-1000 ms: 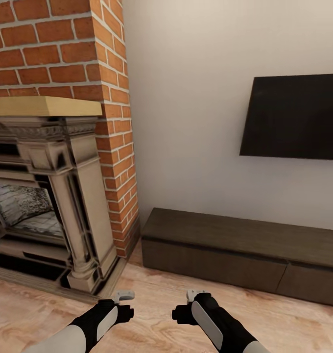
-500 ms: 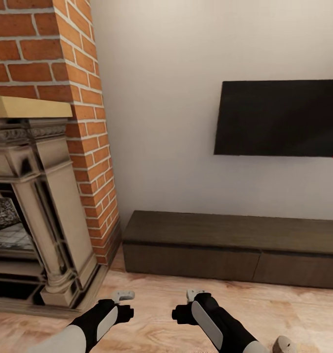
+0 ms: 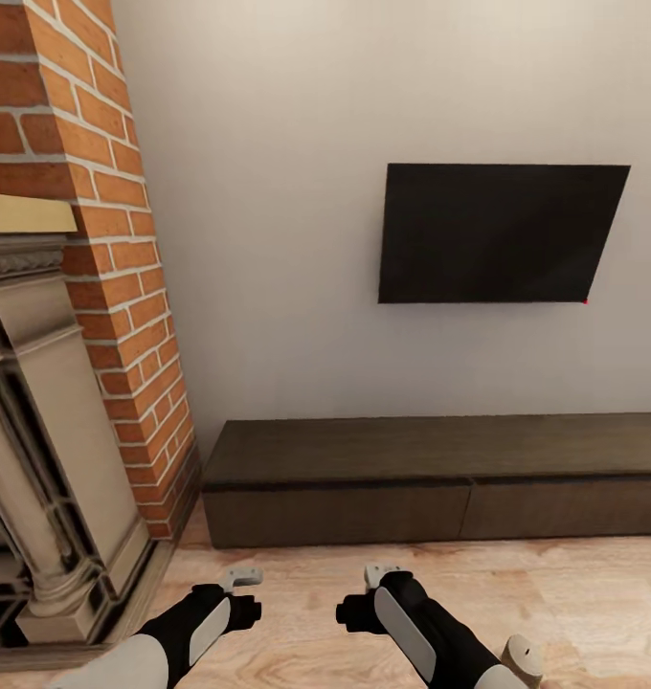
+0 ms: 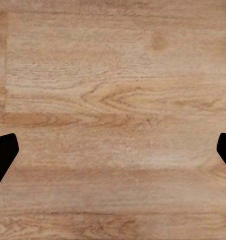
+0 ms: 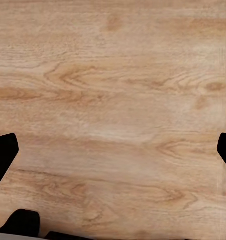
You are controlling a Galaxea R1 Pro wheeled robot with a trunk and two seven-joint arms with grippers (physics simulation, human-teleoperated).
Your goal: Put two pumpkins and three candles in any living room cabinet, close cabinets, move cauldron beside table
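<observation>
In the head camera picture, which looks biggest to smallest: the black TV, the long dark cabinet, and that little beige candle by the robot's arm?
1. Cabinet, widest, running off the right edge.
2. TV, nearly as much area, so this ranking is close.
3. Candle, far smallest, though nearest the camera and cut by the frame.

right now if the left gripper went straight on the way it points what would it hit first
Most likely the floor: the left gripper looks straight at bare planks between its open fingers, nothing in between as far as shown.

Cabinet (image 3: 440, 478) below the TV (image 3: 498, 233) (fireplace (image 3: 38, 459) to its left)
</observation>
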